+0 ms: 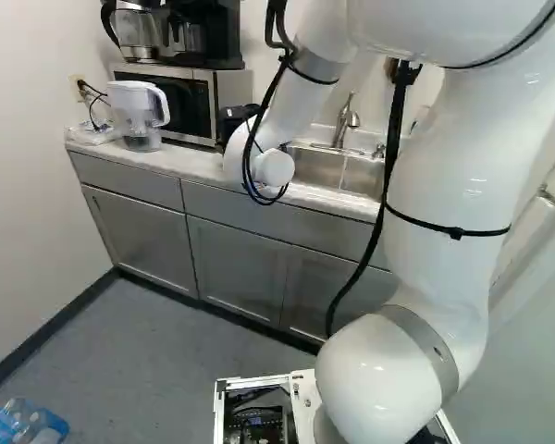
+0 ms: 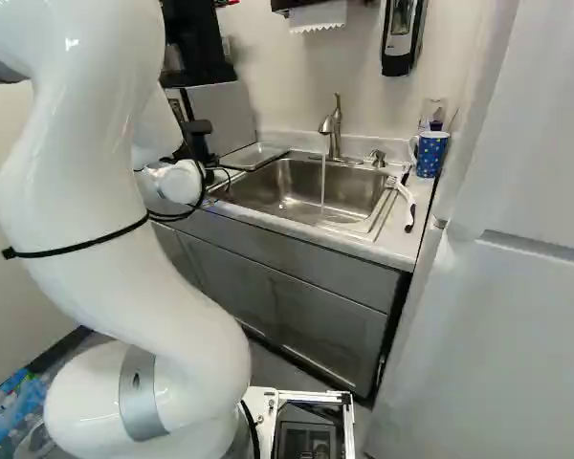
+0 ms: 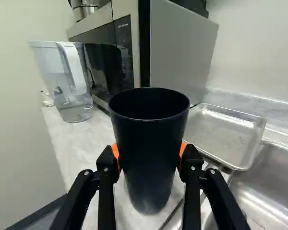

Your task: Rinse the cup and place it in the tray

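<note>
Right base view: black gripper (image 2: 200, 150) near the metal tray (image 2: 254, 156). Water (image 2: 323, 182) runs from the faucet (image 2: 332, 124) into the sink (image 2: 279, 198). Dotted mug (image 2: 431, 155) on the counter, contents hidden.

Left base view: lidded pitcher (image 1: 138, 109) beside the microwave (image 1: 187, 100), glass carafe (image 1: 137, 33) on top.

Wrist view: dark cup (image 3: 148, 148) roughly upright, clamped between both orange pads (image 3: 182, 150), over the counter, outside the tray; interior too dark to read.
</note>
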Tool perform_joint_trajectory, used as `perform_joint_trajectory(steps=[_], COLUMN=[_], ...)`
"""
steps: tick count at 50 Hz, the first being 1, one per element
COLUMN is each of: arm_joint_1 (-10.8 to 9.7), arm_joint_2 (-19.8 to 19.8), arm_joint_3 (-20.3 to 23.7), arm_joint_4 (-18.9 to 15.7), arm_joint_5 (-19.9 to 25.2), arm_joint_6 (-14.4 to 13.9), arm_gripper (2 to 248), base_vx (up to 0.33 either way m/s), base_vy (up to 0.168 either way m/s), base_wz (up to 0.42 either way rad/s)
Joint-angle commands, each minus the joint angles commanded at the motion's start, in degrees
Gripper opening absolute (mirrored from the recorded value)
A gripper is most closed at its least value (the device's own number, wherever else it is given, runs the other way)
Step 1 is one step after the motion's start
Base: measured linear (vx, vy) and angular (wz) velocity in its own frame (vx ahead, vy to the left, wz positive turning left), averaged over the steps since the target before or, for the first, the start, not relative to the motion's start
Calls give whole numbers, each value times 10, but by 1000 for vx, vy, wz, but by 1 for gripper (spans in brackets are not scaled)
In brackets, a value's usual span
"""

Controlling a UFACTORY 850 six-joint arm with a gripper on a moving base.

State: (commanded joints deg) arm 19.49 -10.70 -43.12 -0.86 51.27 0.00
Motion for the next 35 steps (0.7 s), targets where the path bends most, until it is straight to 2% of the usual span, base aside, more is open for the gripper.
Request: perform_joint_trajectory(steps=[23, 35], arm_joint_1=[-34, -55], arm_joint_2=[23, 19], arm_joint_3=[-5, -9], arm_joint_4=[0, 0], arm_joint_5=[0, 0], arm_joint_6=[0, 0], arm_gripper=[126, 126], base_vx=[0, 0], base_vy=[0, 0], base_wz=[0, 0])
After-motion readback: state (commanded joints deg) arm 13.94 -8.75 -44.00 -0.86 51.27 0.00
